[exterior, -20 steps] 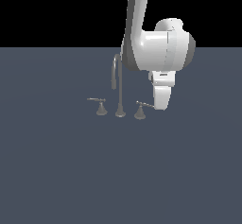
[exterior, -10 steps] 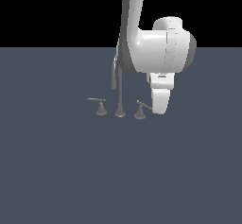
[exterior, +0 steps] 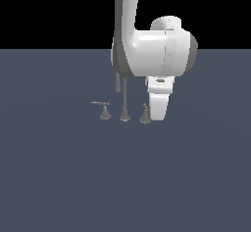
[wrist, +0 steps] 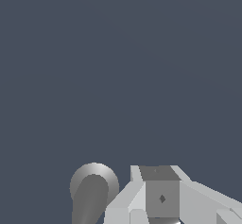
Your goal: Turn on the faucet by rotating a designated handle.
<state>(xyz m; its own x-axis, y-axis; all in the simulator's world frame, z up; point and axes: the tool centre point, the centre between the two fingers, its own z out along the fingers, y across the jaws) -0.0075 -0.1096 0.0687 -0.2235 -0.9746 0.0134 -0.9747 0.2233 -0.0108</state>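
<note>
The faucet [exterior: 125, 109] is dull grey, with a thin gooseneck spout and two small handles. The handle [exterior: 144, 117] stands at the spout's exterior-view right. Only its flared cone base shows, because the white hand covers its lever. My gripper [exterior: 157, 117] hangs tip-down right beside that base, touching it or nearly so. In the wrist view a grey cone with a lever, the handle [wrist: 93, 189], lies close beside the gripper [wrist: 160, 197]. The fingers [wrist: 153, 173] sit together as one block with nothing between them. The mirrored twin handle [exterior: 104, 112] points its lever away from the spout.
The faucet set stands alone on a flat dark blue-grey floor [exterior: 125, 177]. My white arm [exterior: 147, 55] rises in front of the spout and hides the top of the gooseneck.
The gripper has moved toward the exterior view's left and slightly down. It now sits against the handle and hides its lever. The handle has turned a little; the other faucet parts have not visibly moved.
</note>
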